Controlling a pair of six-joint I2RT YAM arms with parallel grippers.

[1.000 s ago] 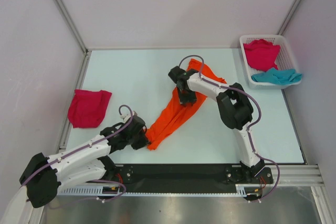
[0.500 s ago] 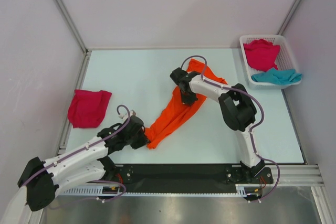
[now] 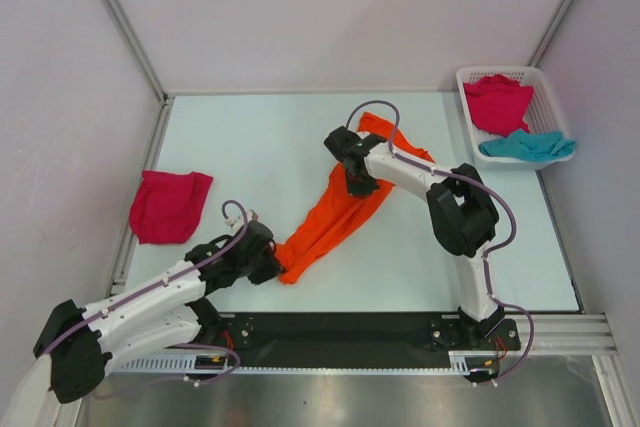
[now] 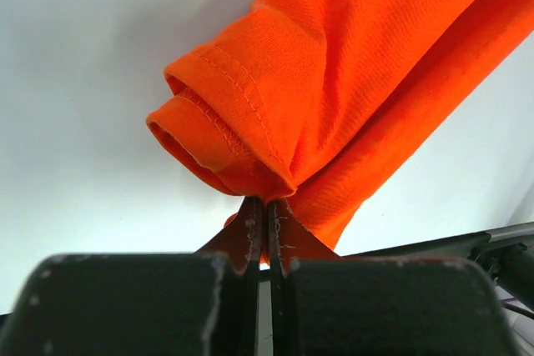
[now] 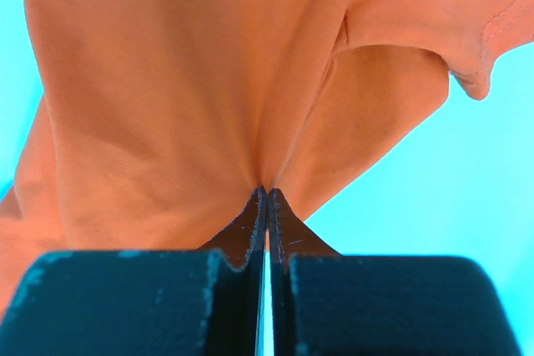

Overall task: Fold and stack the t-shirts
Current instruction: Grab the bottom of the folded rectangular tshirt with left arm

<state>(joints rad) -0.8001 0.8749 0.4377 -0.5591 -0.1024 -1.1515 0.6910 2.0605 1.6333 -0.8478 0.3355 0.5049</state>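
Both the left gripper (image 4: 267, 203) and right gripper (image 5: 267, 193) pinch the orange t-shirt (image 3: 335, 222). Draw them apart evenly so the bunched cloth spreads flat before folding.

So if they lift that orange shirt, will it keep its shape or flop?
Probably flop: the orange shirt lies bunched in soft creases. It would likely sag between the left fingers and right fingers. It seems light, since small pinches gather it.
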